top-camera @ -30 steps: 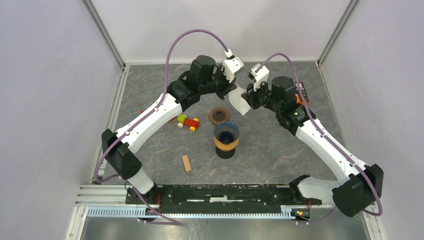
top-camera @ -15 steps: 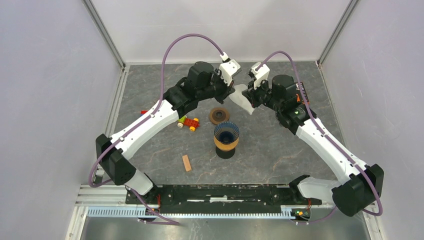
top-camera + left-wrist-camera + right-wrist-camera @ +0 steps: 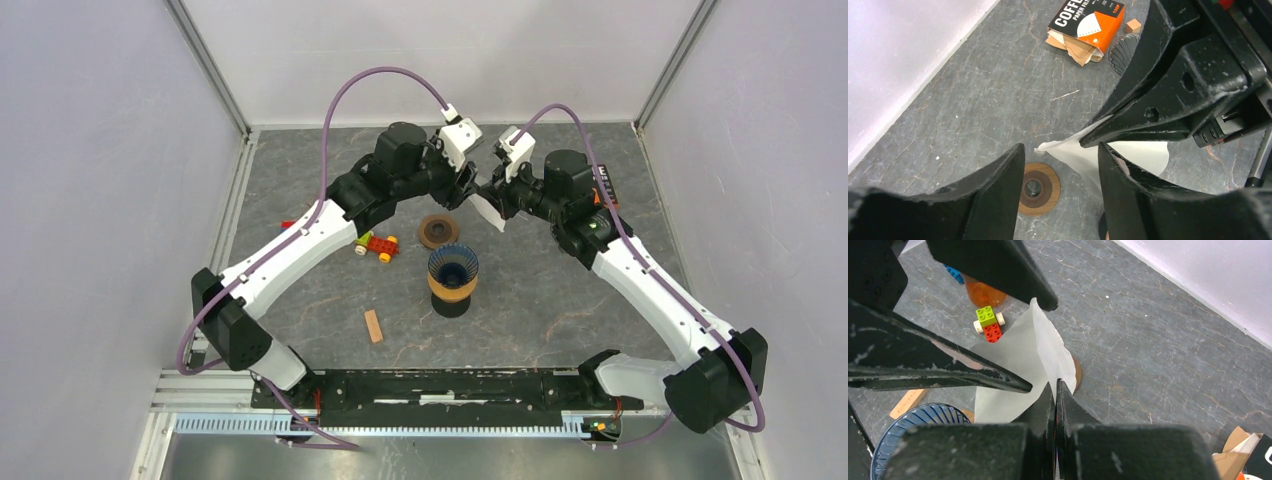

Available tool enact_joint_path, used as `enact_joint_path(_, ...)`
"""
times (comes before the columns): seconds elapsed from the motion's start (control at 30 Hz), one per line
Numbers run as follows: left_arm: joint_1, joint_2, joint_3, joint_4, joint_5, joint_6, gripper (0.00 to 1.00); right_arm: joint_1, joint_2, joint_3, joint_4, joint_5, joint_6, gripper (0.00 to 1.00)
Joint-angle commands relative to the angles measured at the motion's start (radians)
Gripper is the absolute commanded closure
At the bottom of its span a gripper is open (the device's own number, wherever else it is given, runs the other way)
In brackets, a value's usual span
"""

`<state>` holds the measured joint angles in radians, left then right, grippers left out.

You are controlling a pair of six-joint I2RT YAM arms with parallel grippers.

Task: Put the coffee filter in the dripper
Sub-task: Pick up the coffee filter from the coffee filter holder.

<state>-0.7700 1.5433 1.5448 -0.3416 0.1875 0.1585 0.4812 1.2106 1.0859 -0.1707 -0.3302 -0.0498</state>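
- Tabletop (image 3: 560, 300) of grey stone pattern, with the dripper (image 3: 453, 285) standing upright near its middle.
- Left arm (image 3: 300, 245) and right arm (image 3: 640, 275) both reach past the dripper and meet above the table on its far side.
- Orange coffee filter box (image 3: 1087, 22) lies far beyond the dripper, to the right, under the right arm.
- Coffee filter (image 3: 1013, 365) hangs in the air just beyond the dripper, not in it.
- Right gripper (image 3: 1054, 390) has its fingers pressed together, pinching the filter's edge.
- Left gripper (image 3: 1060, 150) is spread, one finger on each side of the filter's pointed corner. I cannot tell whether they touch it.
- Brown disc (image 3: 438, 232) lies flat just behind the dripper.
- Brick toy car (image 3: 376, 243) sits to the dripper's left.
- Wooden block (image 3: 373, 326) lies nearer than the dripper, also to its left.
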Motion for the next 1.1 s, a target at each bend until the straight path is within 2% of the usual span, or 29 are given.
enact_joint_path(0.0, 0.001, 0.012, 0.060, 0.031, -0.017, 0.070, 0.36, -0.003, -0.029, -0.004, 0.053, -0.037, -0.005, 1.00)
enact_joint_path(0.17, 0.000, 0.022, 0.083, 0.018, -0.019, 0.075, 0.34, -0.004, -0.032, -0.009, 0.053, -0.031, -0.012, 1.00)
enact_joint_path(0.3, 0.006, 0.021, 0.119, -0.009, -0.015, 0.023, 0.29, -0.005, -0.029, 0.001, 0.041, -0.005, -0.021, 1.00)
enact_joint_path(0.57, 0.008, 0.095, 0.257, -0.193, -0.024, -0.094, 0.30, -0.004, -0.036, -0.002, 0.045, 0.000, -0.022, 1.00)
enact_joint_path(0.77, 0.007, 0.088, 0.233, -0.170, 0.046, -0.118, 0.31, -0.005, -0.035, -0.003, 0.038, 0.021, -0.025, 1.00)
enact_joint_path(1.07, 0.008, 0.060, 0.203, -0.157, 0.056, -0.116, 0.29, -0.004, -0.036, -0.007, 0.033, 0.047, -0.029, 1.00)
